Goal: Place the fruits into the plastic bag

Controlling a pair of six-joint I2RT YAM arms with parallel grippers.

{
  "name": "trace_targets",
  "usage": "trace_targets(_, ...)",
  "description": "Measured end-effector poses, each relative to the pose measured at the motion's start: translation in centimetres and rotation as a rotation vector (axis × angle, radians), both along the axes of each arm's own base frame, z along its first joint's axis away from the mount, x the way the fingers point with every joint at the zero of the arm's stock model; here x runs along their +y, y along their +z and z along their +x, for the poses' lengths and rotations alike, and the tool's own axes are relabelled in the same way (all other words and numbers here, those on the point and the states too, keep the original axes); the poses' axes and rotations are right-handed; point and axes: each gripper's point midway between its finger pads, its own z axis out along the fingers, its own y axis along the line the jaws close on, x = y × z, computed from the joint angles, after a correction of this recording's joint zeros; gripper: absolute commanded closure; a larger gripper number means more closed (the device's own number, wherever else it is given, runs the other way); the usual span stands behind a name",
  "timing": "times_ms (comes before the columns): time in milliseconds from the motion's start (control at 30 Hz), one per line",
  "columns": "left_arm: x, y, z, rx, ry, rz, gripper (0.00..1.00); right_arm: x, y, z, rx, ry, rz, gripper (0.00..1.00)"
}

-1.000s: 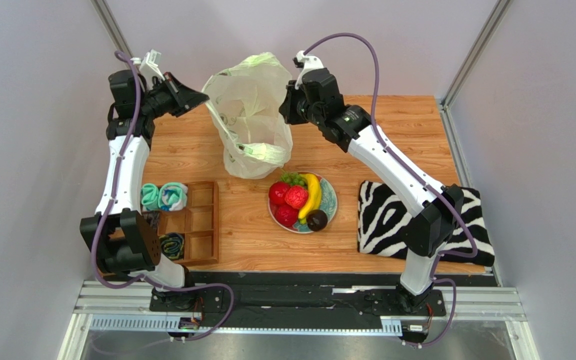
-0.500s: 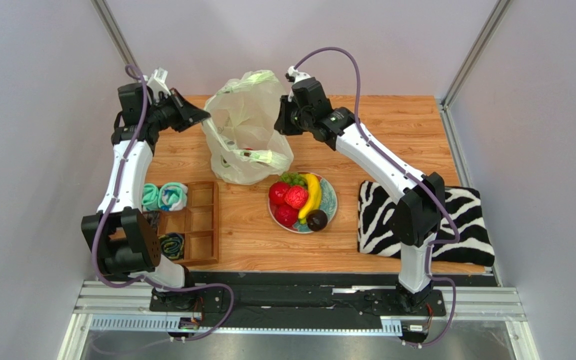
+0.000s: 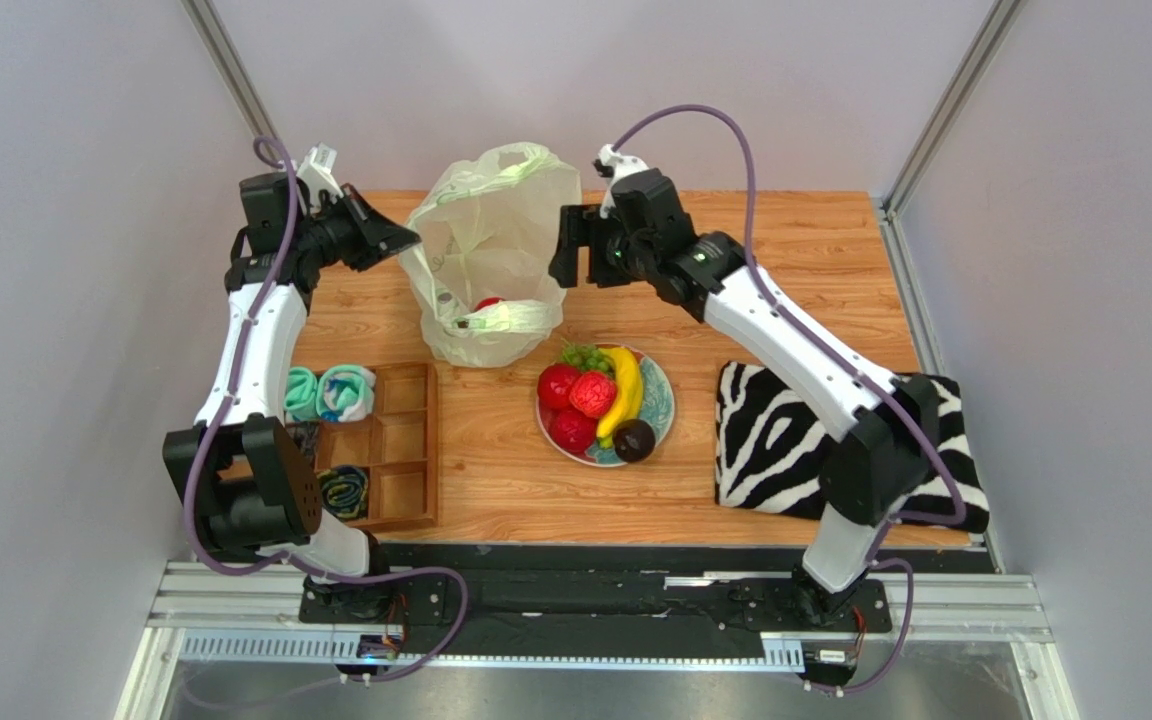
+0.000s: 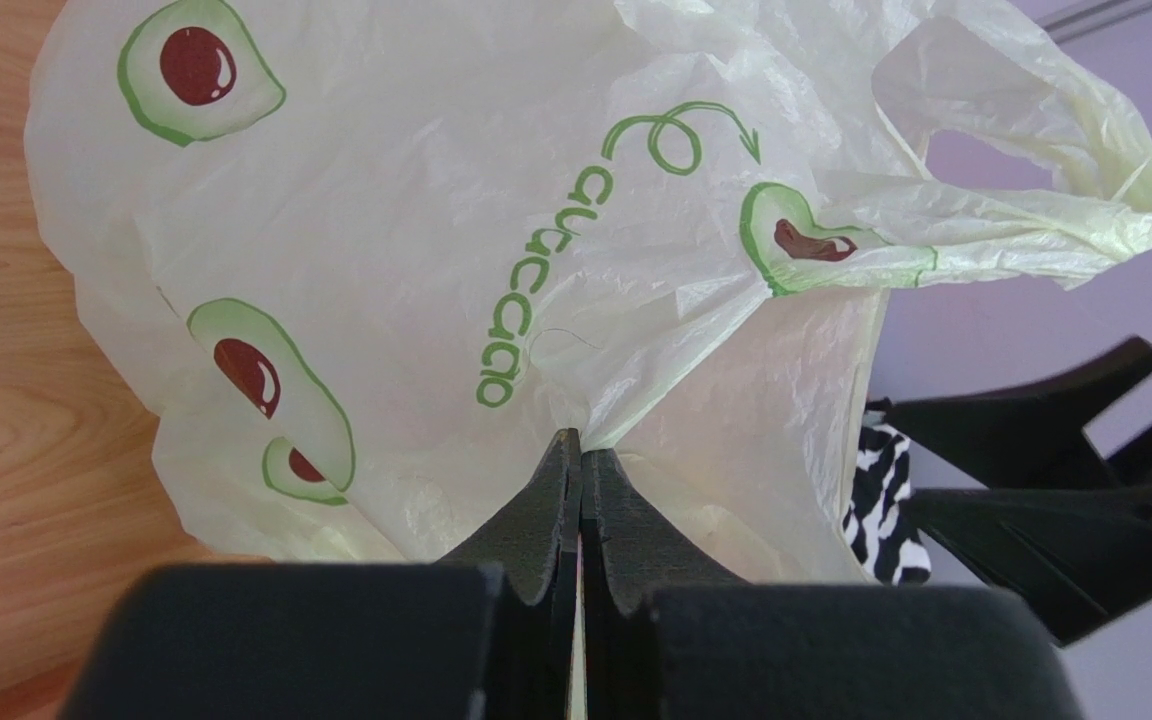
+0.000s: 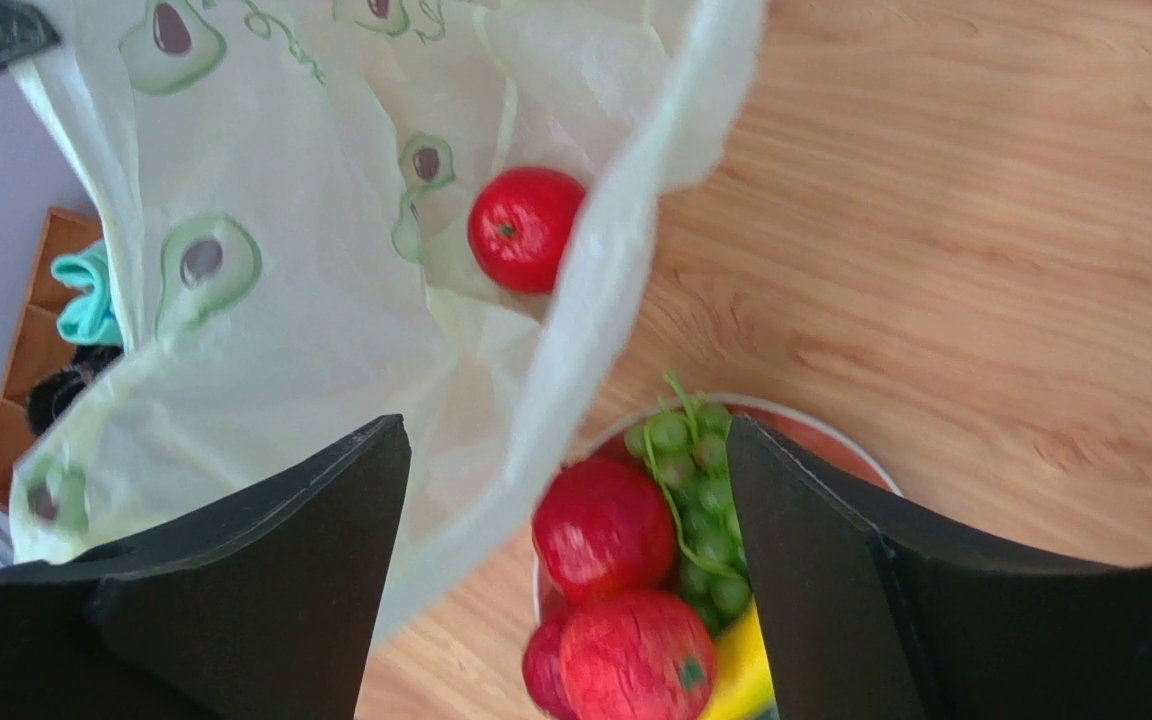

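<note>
Overhead, the plastic bag (image 3: 485, 248) stood on the desk (image 3: 823, 248) just beyond the plate (image 3: 660, 402), with one red fruit (image 3: 489, 305) already lying inside it. The banana (image 3: 626, 393), the grape bunch (image 3: 585, 359), three red fruits and the dark oval fruit (image 3: 633, 440) waited on the plate. The left fingers (image 3: 396, 243) met the bag's left rim and the right fingers (image 3: 569, 252) hung at its right side. From the left wrist, the left fingers (image 4: 579, 483) were pressed together on a fold of the bag's film, so that arm's job looked to be holding the mouth up and taut. It should keep that pinch firm and the rim high. From the right wrist, the right fingers (image 5: 282, 585) stood wide apart and held nothing, with the loose edge of the bag hanging between them above the plate. The next pick likely called for moving clear of that flap first, since thin film catches easily. It would then mean descending straight over one fruit, closing across its narrow width, and releasing it low inside the mouth rather than from the rim.
</note>
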Motion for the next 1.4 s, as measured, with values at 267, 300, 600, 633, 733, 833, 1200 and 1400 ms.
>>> trace_targets(267, 0.2, -0.1, 0.2, 0.005, 0.019, 0.002, 1.00, -7.1, -1.3, -6.6, 0.004, -0.061, -0.019, 0.16)
trace_targets(300, 0.2, -0.1, 0.2, 0.005, 0.019, 0.002, 1.00, -7.5, -2.4, -7.2, 0.020, -0.062, -0.027, 0.16)
trace_targets(600, 0.2, -0.1, 0.2, 0.006, 0.018, 0.002, 1.00, -6.4, -10.0, -11.1, 0.201, 0.040, -0.102, 0.16)
trace_targets(633, 0.2, -0.1, 0.2, 0.006, 0.018, 0.002, 1.00, -6.0, -10.2, -11.3, 0.212, 0.054, -0.095, 0.16)
trace_targets(733, 0.2, -0.1, 0.2, 0.006, 0.018, 0.002, 1.00, -4.9, -10.7, -11.5, 0.238, 0.076, -0.070, 0.16)
trace_targets(833, 0.2, -0.1, 0.2, 0.006, 0.018, 0.002, 1.00, -4.3, -11.4, -11.2, 0.265, 0.081, -0.069, 0.16)
trace_targets(1200, 0.2, 0.3, 0.0, -0.005, 0.019, 0.004, 1.00, -3.5, -13.3, -10.6, 0.324, 0.081, -0.110, 0.18)
trace_targets(1400, 0.2, 0.3, 0.0, -0.005, 0.019, 0.004, 1.00, -3.2, -13.6, -10.5, 0.338, 0.088, -0.112, 0.18)
